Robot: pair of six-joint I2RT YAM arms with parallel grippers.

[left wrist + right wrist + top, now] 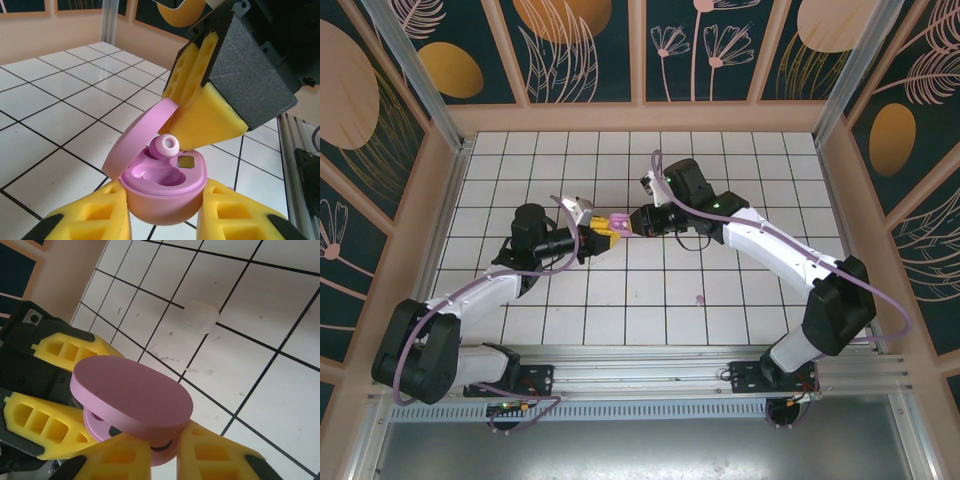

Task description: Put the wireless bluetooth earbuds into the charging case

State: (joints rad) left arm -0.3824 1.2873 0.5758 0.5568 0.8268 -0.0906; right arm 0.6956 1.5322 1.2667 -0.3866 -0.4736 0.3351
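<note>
- One round pink plastic charging case (pixel 161 206), lid (pixel 142 131) hinged open, is clamped between the left tool's (pixel 599 238) yellow fingers over the white tiled worktop (pixel 620 305).
- One pink, white-tipped earbud (pixel 166 146) sits in the case.
- Right tool (pixel 632 226) meets the open case beside the earbud; jaws slightly open, closing.
- One small pink object (pixel 698 298) lies well apart on open tiles.

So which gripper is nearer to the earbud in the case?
Right. The right gripper has its tips beside the earbud, over the open case; the left gripper clamps the case lower down, on both sides.
</note>
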